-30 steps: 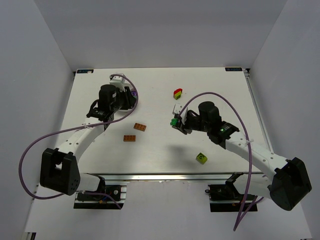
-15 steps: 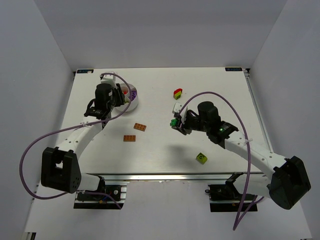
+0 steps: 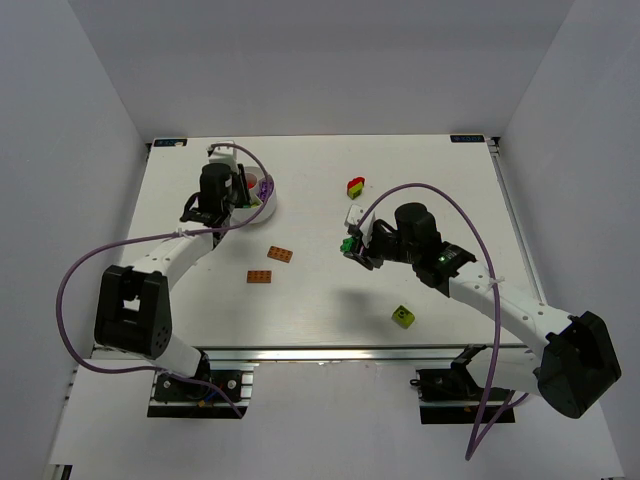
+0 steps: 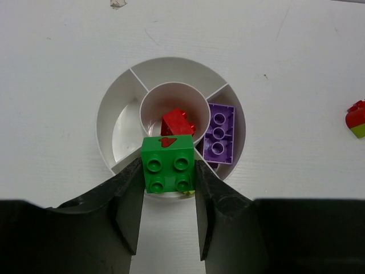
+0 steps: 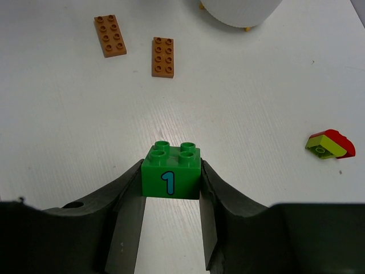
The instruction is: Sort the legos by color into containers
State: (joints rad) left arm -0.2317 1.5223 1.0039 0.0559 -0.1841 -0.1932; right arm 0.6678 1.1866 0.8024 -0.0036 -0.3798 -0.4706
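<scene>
Dish [image 4: 117, 123]: purple brick [image 4: 219, 134] sitting at 3 o'clock
Left pincer [image 4: 169, 174]: clamped on green brick [image 4: 169, 162]
Right pincer [image 5: 171, 180]: gripping green cube [image 5: 171, 171]

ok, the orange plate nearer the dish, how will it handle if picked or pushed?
Probably stiff and light: the orange plate looks like thin moulded plastic. It lies flat on the table, so a push likely slides it rather than tips it. Its low sides may leave little to pinch.
</scene>
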